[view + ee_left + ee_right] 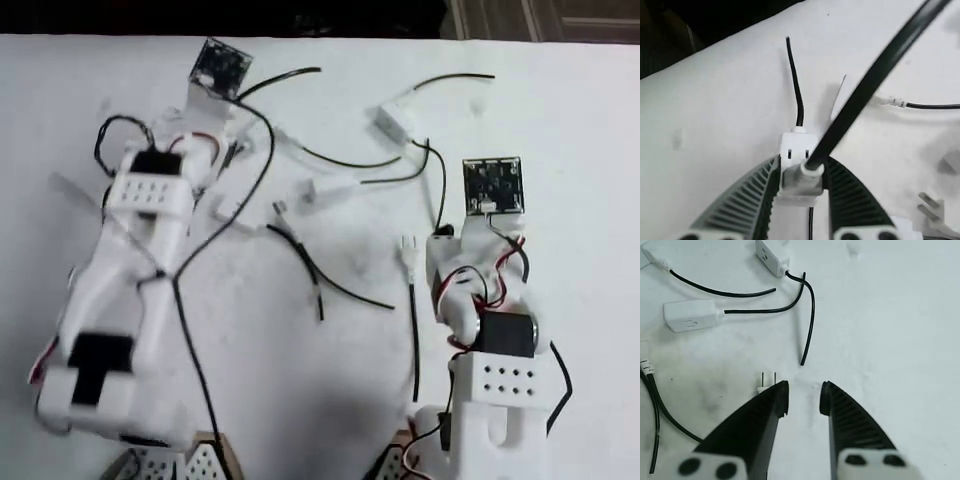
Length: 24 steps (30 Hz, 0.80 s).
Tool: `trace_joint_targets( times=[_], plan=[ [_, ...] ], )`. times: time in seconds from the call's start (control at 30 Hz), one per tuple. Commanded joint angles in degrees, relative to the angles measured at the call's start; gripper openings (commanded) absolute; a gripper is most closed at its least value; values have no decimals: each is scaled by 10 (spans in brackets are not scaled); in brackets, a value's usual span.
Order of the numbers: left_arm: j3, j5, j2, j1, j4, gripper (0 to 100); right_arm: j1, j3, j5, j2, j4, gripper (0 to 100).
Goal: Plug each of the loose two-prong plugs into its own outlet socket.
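At our left gripper [802, 165]: closed on a white plug [801, 181], touching the socket [797, 145].
Table edge [715, 50]: beyond the socket's wire; cords [330, 280] lie between our arms.
Our right gripper [803, 390]: parted, holding nothing; loose plug [766, 382] just beside one fingertip.

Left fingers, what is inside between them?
A white plug with a black cord sits between the left fingers, against a white socket with two slots. The plug's prongs are covered, so I cannot tell if they are in.
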State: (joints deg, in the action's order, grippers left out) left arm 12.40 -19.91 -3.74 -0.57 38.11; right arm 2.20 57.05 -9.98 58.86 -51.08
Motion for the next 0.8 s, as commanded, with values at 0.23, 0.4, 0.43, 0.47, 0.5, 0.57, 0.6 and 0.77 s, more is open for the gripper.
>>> trace_joint_targets(
  times=[0.23,0.4,0.43,0.47,0.5,0.57,0.6,0.77],
  plan=[
    [-257,16,-175,-27,144,270,-10,-4,-2,5,7,108],
    [-307,11,-174,-11,212,274,-8,-4,-2,5,7,108],
    [-315,5,-175,-7,225,273,-8,-4,-2,5,7,108],
    [-321,0,-175,-1,238,272,-8,-4,-2,5,7,108],
    [-326,-3,-175,4,250,272,-8,-4,-2,5,7,108],
    [-333,-5,-175,9,266,272,-8,-4,-2,5,7,108],
    [-333,-5,-175,12,271,272,-8,-4,-2,5,7,108],
    [-327,-5,-177,15,287,271,-8,-4,-2,5,7,108]
  ],
)
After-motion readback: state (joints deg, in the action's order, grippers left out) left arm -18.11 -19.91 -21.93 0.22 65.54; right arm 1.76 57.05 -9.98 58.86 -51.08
